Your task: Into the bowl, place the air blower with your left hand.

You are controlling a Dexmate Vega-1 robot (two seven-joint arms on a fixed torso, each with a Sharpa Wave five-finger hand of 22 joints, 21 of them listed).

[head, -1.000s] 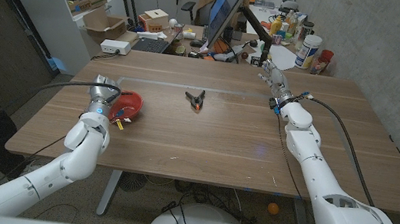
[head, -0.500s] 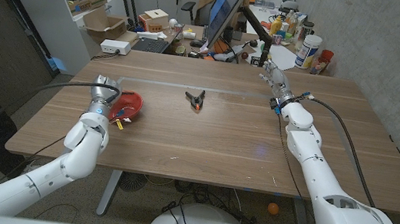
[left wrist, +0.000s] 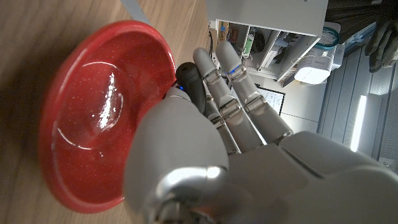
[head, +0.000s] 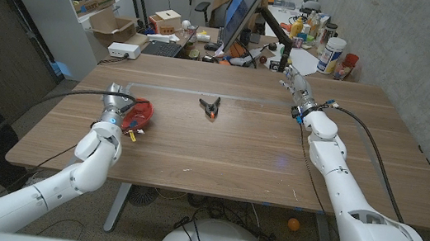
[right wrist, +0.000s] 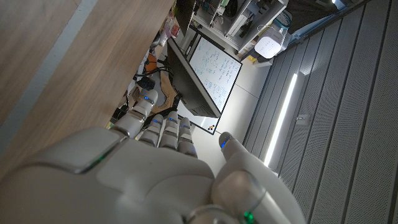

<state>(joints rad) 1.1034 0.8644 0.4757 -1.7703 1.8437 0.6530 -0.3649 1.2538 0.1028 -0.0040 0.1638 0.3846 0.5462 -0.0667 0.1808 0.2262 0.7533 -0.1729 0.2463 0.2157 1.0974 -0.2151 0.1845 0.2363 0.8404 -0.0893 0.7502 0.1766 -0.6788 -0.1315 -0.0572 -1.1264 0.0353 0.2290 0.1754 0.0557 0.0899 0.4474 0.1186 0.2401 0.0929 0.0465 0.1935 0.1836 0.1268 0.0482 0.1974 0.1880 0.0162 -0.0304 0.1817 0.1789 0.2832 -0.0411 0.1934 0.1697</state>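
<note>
The left hand [head: 119,111] is up near the left edge of the bench [head: 236,152], right at the near rim of the red bowl [head: 143,111]. From the wrist camera its fingers [left wrist: 239,87] reach along the bowl's rim with something dark and rounded tucked just behind them, which I take to be the air blower [left wrist: 188,79], though the palm covers most of it and I can't be sure how firmly it is held. In the head view a yellow and red bit pokes out on the bench just beside the hand, possibly part of the same tool. So my reading is that the hand is grasping the blower at the bowl's edge, and the blower is not yet inside: the bowl's glossy inside looks bare in the wrist picture.

The step in hand looks like the carry ending at the bowl. What comes next, I'd judge, is to bring the hand over the middle of the bowl, lower a little, and let the fingers part so the blower drops in without tipping the shallow rim.

The right hand [head: 294,83] stands off near the far right corner, fingers straight and apart, holding nothing. A small black and orange clamp [head: 211,106] lies toward the far middle of the bench, well apart from both hands.
</note>
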